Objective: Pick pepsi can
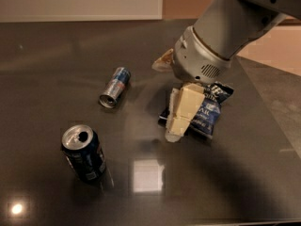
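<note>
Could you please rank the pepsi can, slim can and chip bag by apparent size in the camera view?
Chip bag, left part hidden behind the tool.
Pepsi can, though nearer the camera.
Slim can.
</note>
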{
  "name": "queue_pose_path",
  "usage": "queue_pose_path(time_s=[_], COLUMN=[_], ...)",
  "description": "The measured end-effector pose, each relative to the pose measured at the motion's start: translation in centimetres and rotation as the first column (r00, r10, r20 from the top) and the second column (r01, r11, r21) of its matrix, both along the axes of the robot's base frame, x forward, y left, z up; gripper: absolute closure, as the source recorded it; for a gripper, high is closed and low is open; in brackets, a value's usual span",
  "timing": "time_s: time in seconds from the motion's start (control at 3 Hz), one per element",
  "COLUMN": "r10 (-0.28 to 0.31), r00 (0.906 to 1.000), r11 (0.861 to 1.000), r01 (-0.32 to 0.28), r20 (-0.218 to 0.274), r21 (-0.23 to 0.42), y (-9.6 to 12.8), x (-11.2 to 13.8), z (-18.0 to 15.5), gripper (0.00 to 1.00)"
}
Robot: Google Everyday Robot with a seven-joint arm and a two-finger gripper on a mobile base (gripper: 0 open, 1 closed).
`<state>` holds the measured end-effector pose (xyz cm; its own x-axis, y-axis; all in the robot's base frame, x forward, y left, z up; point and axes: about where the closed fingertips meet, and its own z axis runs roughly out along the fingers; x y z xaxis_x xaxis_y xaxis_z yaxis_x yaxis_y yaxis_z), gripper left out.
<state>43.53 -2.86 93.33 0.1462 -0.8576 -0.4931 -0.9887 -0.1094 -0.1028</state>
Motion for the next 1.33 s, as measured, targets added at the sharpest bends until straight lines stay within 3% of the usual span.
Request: queue_pose_path(time_s=[0.33,0.67,1.0,1.33], r10=[0.062,0.097,0.195,0.286], r00=[0.9981,0.9953,0.9798,0.9547], r11=[0.998,0.994,0.975,0.945], r01=[-0.061,-0.096,-0.189,-0.266], r20=[-0.007,-0.008,-0.044,-0.083], r21=[0.032,0.051,0.115,0.193], y=[3.5,5.7,9.2,11.7], x=[-0.5,-0.8,-2.2,-4.0], z=[-1.7,-2.8,-4.1,-4.6], gripper=[0.0,0.0,0.0,0.0])
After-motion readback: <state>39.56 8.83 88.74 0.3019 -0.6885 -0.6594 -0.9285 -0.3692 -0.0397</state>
